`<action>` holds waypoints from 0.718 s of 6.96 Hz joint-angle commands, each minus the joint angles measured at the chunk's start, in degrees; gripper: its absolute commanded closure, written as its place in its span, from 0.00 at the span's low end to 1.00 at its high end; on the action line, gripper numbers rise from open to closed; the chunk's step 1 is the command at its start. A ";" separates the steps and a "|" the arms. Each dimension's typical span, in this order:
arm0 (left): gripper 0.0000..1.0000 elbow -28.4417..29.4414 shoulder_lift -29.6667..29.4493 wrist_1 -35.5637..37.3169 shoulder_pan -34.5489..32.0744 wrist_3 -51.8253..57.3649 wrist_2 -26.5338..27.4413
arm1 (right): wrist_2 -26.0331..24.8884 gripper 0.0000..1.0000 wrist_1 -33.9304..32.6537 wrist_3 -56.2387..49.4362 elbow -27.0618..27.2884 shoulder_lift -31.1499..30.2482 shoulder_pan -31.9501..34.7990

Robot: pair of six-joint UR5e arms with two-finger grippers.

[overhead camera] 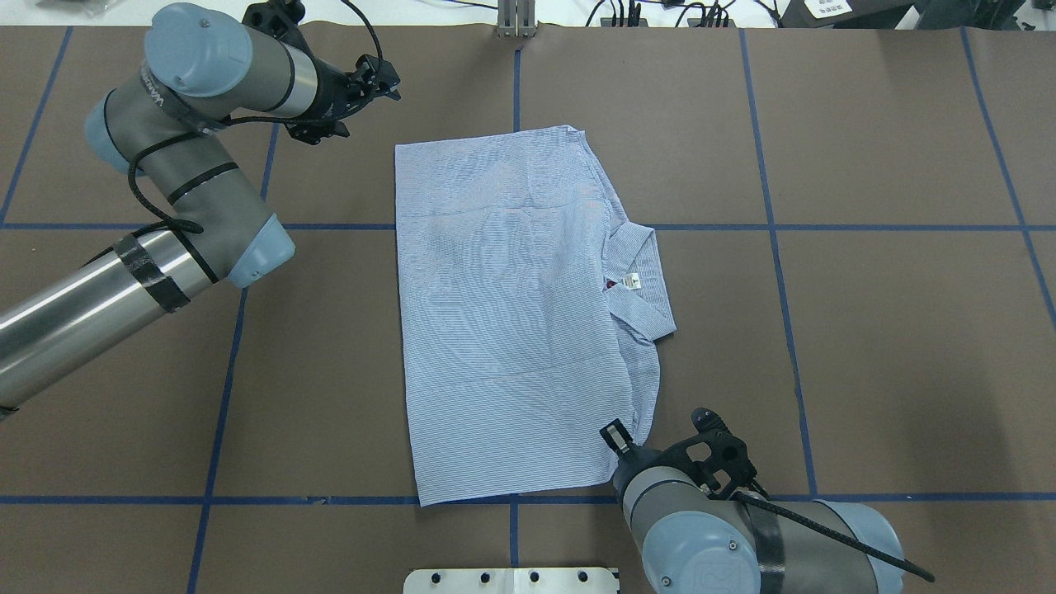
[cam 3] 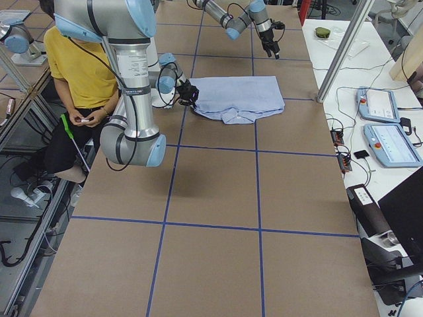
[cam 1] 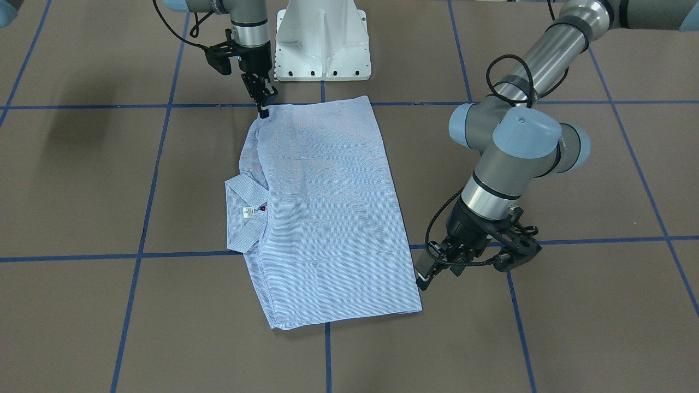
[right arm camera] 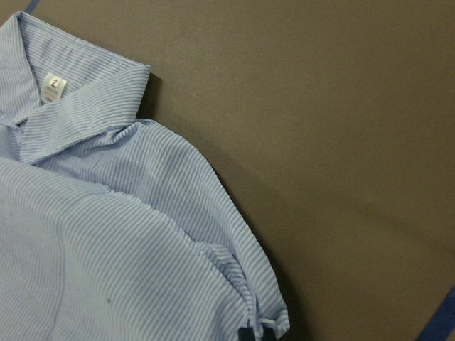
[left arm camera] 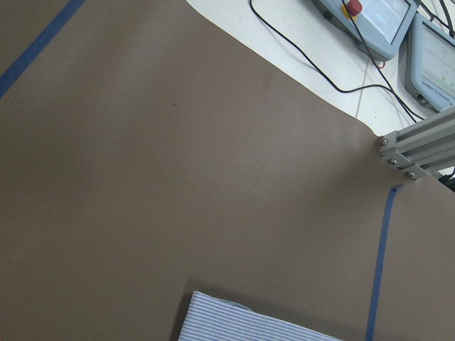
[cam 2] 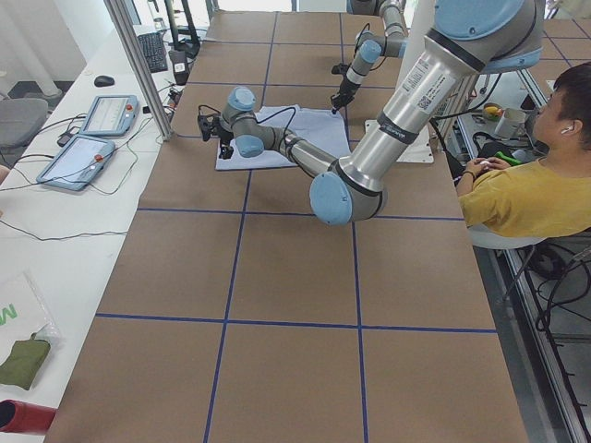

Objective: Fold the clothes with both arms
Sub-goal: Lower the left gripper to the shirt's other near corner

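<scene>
I see the light blue, fine-striped button-up shirt [cam 1: 327, 218] lying folded into a flat rectangle on the brown paper-covered table [cam 1: 546, 327]. Its collar [cam 1: 240, 218], with a white label [cam 1: 248, 212], juts from one long side. My right gripper [cam 1: 264, 112] pinches the shirt's collar-side corner nearest the robot. My left gripper [cam 1: 421, 279] hangs just beside the opposite far corner, and its fingers stand wide open.

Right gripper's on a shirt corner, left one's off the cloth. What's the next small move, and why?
Probably move the left gripper back toward the robot, to the shirt's other near corner, and pinch. It hangs just off the cloth, while the right gripper looks shut on the collar-side near corner. One held corner alone cannot make a clean fold.
</scene>
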 commanded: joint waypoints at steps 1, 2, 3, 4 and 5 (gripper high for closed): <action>0.01 -8.96 5.62 -0.01 1.97 -7.44 -0.30 | -0.15 1.00 2.29 6.49 0.89 -0.65 0.06; 0.01 -14.50 8.43 0.07 3.81 -13.76 -0.30 | -0.41 1.00 2.29 9.83 0.98 -0.14 -0.03; 0.01 -21.69 13.51 -0.01 8.18 -18.87 0.40 | -1.64 1.00 2.29 11.08 0.98 -0.13 -0.81; 0.01 -27.94 18.43 -0.01 11.88 -22.58 0.67 | -2.69 1.00 2.29 11.96 1.06 -0.04 -1.69; 0.01 -31.66 21.96 0.07 16.61 -27.40 3.63 | -3.31 1.00 2.29 12.06 0.98 -0.13 -2.57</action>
